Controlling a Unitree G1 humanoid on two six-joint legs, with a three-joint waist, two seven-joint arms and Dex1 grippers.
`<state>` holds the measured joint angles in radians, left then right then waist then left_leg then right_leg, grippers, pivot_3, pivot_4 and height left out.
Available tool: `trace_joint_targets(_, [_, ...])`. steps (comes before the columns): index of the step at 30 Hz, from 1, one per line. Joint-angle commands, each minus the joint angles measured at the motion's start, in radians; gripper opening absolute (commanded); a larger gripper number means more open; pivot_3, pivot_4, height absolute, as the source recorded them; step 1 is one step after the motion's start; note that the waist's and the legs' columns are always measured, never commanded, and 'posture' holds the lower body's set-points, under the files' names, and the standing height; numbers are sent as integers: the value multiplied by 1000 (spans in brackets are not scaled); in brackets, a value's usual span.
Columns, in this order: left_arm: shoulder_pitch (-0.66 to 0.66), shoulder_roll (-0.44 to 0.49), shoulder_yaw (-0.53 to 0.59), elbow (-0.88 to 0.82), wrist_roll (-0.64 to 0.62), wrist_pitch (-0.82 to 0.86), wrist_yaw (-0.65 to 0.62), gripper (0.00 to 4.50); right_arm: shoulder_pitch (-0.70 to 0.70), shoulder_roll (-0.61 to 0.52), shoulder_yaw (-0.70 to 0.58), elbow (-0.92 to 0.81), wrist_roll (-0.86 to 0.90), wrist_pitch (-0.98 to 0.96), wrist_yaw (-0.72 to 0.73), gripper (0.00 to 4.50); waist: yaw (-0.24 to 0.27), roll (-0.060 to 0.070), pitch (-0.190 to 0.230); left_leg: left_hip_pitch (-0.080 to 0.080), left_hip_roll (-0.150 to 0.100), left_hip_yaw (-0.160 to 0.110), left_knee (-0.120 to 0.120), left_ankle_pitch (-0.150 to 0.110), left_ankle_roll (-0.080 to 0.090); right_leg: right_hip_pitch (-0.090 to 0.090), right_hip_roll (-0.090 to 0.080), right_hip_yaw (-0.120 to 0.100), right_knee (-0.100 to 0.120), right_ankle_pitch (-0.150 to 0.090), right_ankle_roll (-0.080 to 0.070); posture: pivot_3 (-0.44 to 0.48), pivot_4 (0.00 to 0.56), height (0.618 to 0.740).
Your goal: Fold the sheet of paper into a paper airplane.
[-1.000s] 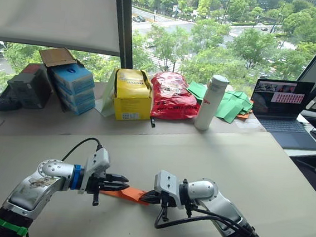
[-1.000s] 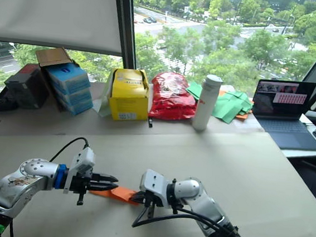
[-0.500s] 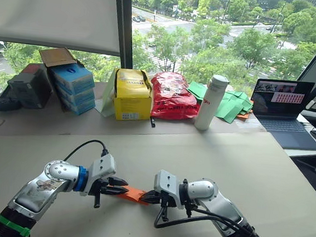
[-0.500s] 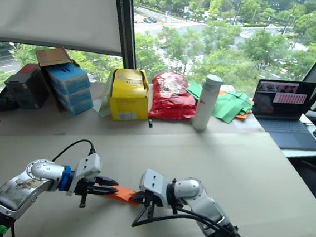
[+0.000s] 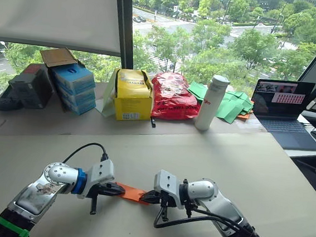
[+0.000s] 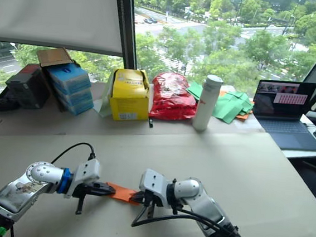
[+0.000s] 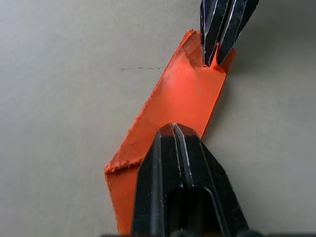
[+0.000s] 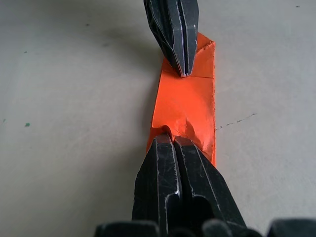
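Observation:
The sheet of paper (image 5: pixel 133 193) is folded into a narrow orange wedge with layered flaps and lies on the table (image 5: pixel 253 172) near its front edge. My left gripper (image 5: pixel 118 190) is shut on its left end, low over the table. The right gripper (image 5: pixel 145 196) is shut on the opposite end, where the paper is crumpled into a small ridge. In the left wrist view my own fingertips (image 7: pixel 173 127) sit over the orange paper (image 7: pixel 185 98). In the right wrist view, the right gripper (image 8: pixel 170 139) pinches the paper (image 8: pixel 185 106) facing the left gripper (image 8: pixel 183 73).
Along the back by the window stand blue boxes (image 5: pixel 71 86), a yellow box (image 5: pixel 131 95), a red plastic bag (image 5: pixel 171 96), a white bottle (image 5: pixel 210 103), green paper pieces (image 5: pixel 232 106) and an open laptop (image 5: pixel 282 108). A cable (image 5: pixel 82 147) loops above my left wrist.
The left gripper's fingers were apart around the paper's left end; they have come down toward the table and shut. The right gripper has stayed where it was.

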<state>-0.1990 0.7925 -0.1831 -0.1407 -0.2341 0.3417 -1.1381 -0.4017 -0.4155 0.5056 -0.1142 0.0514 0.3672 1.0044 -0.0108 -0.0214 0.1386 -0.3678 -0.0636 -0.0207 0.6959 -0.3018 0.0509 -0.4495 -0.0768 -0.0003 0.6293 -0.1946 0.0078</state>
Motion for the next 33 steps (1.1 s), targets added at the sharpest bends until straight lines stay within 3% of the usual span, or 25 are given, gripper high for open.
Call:
trace_joint_targets(1, [15,-7,-26,31,35,-11,12,32,12,-28,5,-45,-9,49,3,0,3,0,0,0,0,0,0,0,0,0,0,0,0,0,0,0,150,740])
trace_joint_targets(2, [17,-8,-28,35,38,-17,13,32,12,-28,3,-53,-7,53,0,0,4,0,0,0,0,0,0,0,0,0,0,0,0,0,0,0,150,740])
trace_joint_targets(9, [26,-14,-40,59,49,-51,17,0,-8,-18,-88,-157,97,166,-3,2251,6,0,0,0,0,0,0,-1,2,1,0,0,0,0,0,0,150,740])
trace_joint_targets(14, [31,-13,-41,76,54,-74,20,0,-93,75,-207,-211,287,308,-21,2251,4,0,0,0,0,0,0,-2,3,1,0,0,0,0,0,0,150,740])
trace_joint_targets(17, [34,-16,-43,84,58,-87,22,0,-131,133,-174,-122,238,288,-84,1435,0,1,0,1,1,-1,-1,-2,3,1,0,0,0,0,0,0,150,740])
trace_joint_targets(21, [36,-18,-42,88,59,-94,28,0,-150,128,-70,-29,124,218,-118,57,1,1,-1,1,0,-1,0,-1,3,1,0,-1,0,0,0,0,150,740])
trace_joint_targets(33, [53,-18,-35,93,62,-112,45,0,-138,103,88,112,-34,167,-117,19,-2,2,-1,5,0,0,-1,-1,2,5,0,-2,0,0,0,0,150,740])
